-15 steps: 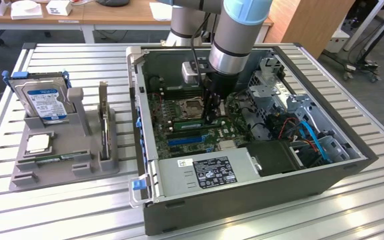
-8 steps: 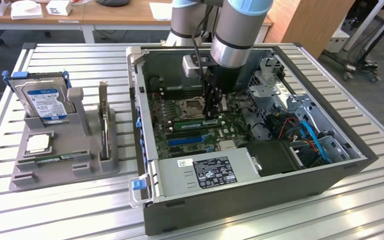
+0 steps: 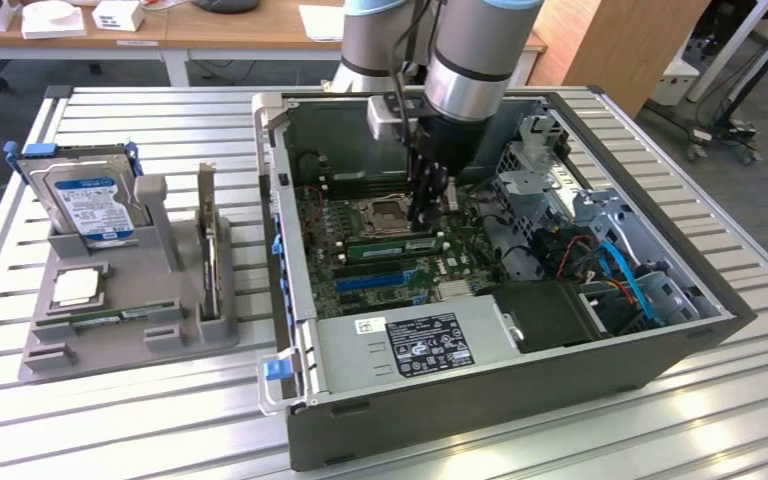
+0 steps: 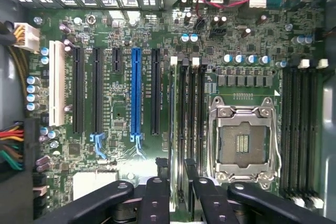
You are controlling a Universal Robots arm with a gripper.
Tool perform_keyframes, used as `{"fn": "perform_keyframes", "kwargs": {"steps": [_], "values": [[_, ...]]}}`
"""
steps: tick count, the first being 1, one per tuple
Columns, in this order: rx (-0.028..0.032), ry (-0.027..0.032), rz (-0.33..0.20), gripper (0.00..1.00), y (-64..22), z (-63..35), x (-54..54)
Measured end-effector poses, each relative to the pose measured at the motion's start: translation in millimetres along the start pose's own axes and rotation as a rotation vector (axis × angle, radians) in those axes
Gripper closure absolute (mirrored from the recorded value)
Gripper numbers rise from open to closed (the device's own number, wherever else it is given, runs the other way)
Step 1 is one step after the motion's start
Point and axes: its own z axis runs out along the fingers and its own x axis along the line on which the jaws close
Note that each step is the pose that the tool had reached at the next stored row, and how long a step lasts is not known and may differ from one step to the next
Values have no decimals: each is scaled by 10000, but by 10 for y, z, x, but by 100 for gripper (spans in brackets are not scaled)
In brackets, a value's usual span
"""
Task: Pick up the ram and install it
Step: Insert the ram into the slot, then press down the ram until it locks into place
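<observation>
Firstly, in the lower middle of the exterior view sits the grey power supply [image 3: 404, 345] of the open computer case [image 3: 491, 410]. At the lower left, a grey holder [image 3: 117, 345] carries one hard drive [image 3: 91, 205], one expansion card [image 3: 207, 235] and one green stick [image 3: 120, 318] that lies flat.

Further in, near the centre of the frame, the ram [image 3: 387, 245] stands on its edge in a slot, between the blue slot [image 3: 371, 281] and the processor socket [image 3: 377, 212]. Its long axis goes along the slot, from the exterior view's left to the exterior view's right. A thinner green strip just behind it may be a second stick; I cannot tell.

The gripper [image 3: 427, 215] of the single arm [image 3: 471, 60] hangs directly above the right part of the ram. In the wrist view the gripper [image 4: 181, 195] has its two fingers [image 4: 160, 192] apart, one on each side of the slots, with their faces parallel to them. The gap is wider than a thin board, so I judge the fingers are released and clamp nothing. Whether the ram is fully seated I cannot tell.

I count four memory slots [image 4: 189, 119] beside the socket and four more beyond it.
</observation>
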Motion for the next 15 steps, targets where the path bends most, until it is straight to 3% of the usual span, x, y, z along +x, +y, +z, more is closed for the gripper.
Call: {"fn": "perform_keyframes", "kwargs": {"steps": [10, 15], "values": [[0, 1, 1, 75, 7, -168, -3], [0, 0, 0, 75, 7, -173, -3]]}}
